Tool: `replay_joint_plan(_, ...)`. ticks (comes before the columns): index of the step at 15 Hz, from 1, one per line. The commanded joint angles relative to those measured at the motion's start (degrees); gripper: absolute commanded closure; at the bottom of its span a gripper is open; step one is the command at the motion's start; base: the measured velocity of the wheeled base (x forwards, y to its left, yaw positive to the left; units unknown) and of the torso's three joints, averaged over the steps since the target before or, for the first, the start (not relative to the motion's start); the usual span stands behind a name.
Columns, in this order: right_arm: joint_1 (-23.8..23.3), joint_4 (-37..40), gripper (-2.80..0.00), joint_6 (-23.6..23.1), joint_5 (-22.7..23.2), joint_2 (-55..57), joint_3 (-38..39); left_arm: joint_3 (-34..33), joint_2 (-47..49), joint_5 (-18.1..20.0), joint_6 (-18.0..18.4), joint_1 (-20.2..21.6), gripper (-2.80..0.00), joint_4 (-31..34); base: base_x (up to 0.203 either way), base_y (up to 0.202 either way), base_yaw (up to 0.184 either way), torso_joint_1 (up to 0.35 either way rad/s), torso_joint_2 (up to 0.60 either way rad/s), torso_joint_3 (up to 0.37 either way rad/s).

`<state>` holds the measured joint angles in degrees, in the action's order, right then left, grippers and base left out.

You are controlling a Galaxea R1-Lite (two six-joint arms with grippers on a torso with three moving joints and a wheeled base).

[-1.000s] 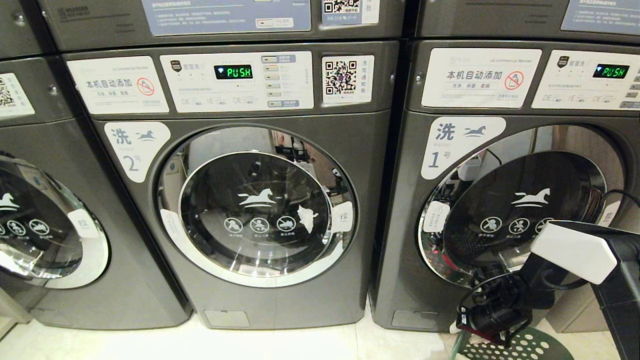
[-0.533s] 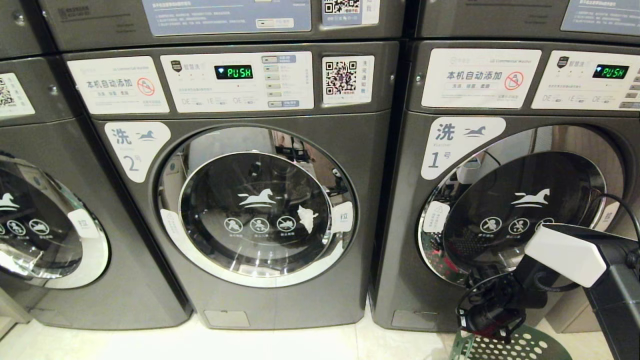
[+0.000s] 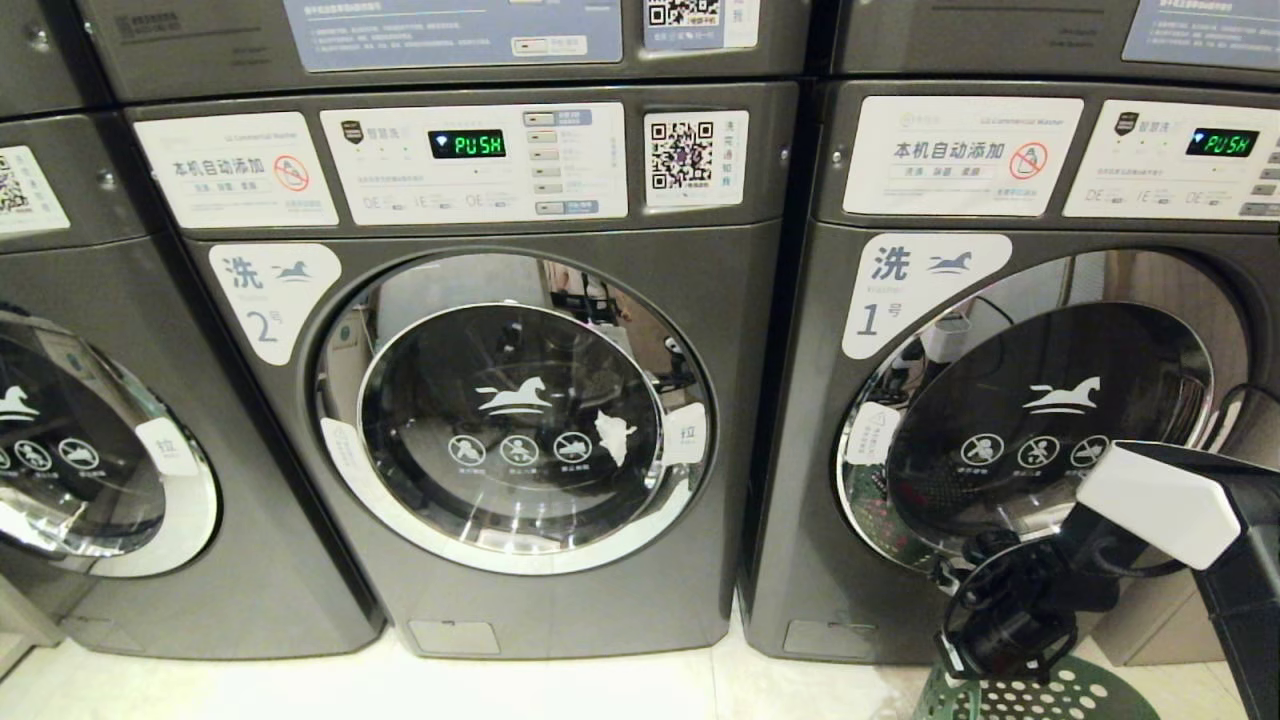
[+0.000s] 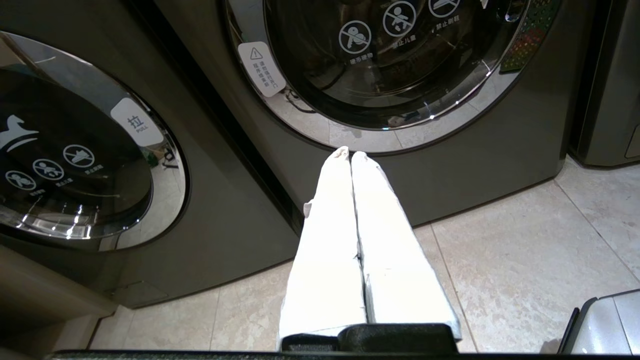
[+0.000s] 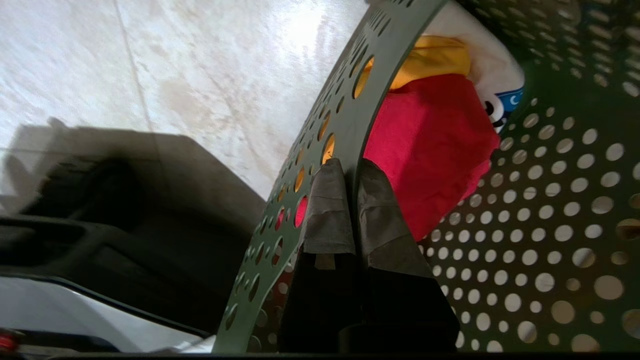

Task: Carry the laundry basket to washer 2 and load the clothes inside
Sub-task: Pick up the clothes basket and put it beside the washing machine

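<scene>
While the right gripper (image 5: 350,175) sits pinched tight on the basket (image 5: 525,235) wall, one finger outside and one inside at the rim, the basket stands on the tile floor (image 3: 560,690) in front of the washer marked 1 (image 3: 800,500), at the head view's lower right edge. Grip on the thin perforated wall makes sense (rim gives a stiff edge to drag or lift by, and the flare stops the fingers sliding off).

Clothes (image 5: 430,145) lie bunched inside the basket against that same wall: red piece nearest the fingers, yellow and white behind it. They show through the holes.

Washer 2 (image 3: 720,300) is the middle machine, door (image 3: 515,415) closed, display reading PUSH. Basket is well to the side of it, so my read is the carry is not finished: it needs to shift across toward washer 2's front, then the door has to be opened before loading.

Left gripper (image 4: 352,160) hangs low near the floor, white fingers pressed together and holding nothing, pointed at the bottom of a washer door; looks parked.

Risk, as a guess: one-sided pinch could let the basket tilt and spill when lifted.
</scene>
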<state>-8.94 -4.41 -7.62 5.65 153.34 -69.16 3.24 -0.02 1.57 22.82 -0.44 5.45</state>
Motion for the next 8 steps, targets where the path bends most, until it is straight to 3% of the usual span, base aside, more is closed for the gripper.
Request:
replay_joint_plan(1,-2.19,0.19,0.0,-5.43,-0.03,-1.82,-0.01,0.01,0.02,0.02,0.12,0.0,0.0,0.0,0.0,0.0,0.0,0.0,0.0,0.0)
replay_joint_plan(8,-2.13,-0.11,0.0,-9.22,-0.01,-4.52,4.89,0.01,0.02,0.02,0.12,0.0,0.0,0.0,0.0,0.0,0.0,0.0,0.0,0.0)
